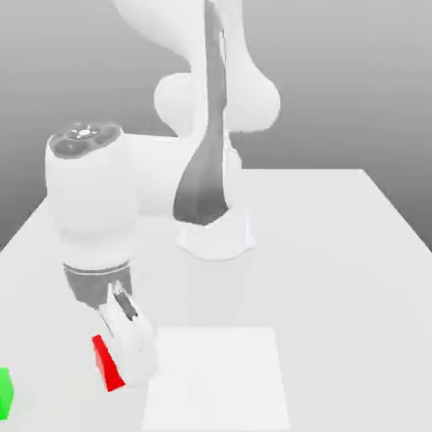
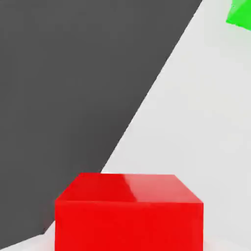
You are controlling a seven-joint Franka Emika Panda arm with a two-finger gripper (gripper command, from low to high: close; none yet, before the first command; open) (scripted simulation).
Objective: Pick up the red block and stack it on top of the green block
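In the exterior view my gripper (image 1: pixel 121 364) is raised above the table near the front, at the exterior view's left, pointing downward. It is shut on the red block (image 1: pixel 105 364), a small glossy cube half hidden behind a white finger (image 1: pixel 137 348). The hand view looks close onto the red block (image 2: pixel 128 211) from above. The green block (image 1: pixel 4 393) lies on the table further to the exterior view's left, cut off by the frame edge and apart from the red one. The green block (image 2: pixel 240 12) appears in a corner of the hand view.
The white table (image 1: pixel 337 253) carries a lighter square patch (image 1: pixel 215 375) just right of the gripper. The arm's base (image 1: pixel 215 236) stands behind it. In the hand view the table's edge runs close by the red block, with dark floor (image 2: pixel 59 98) beyond.
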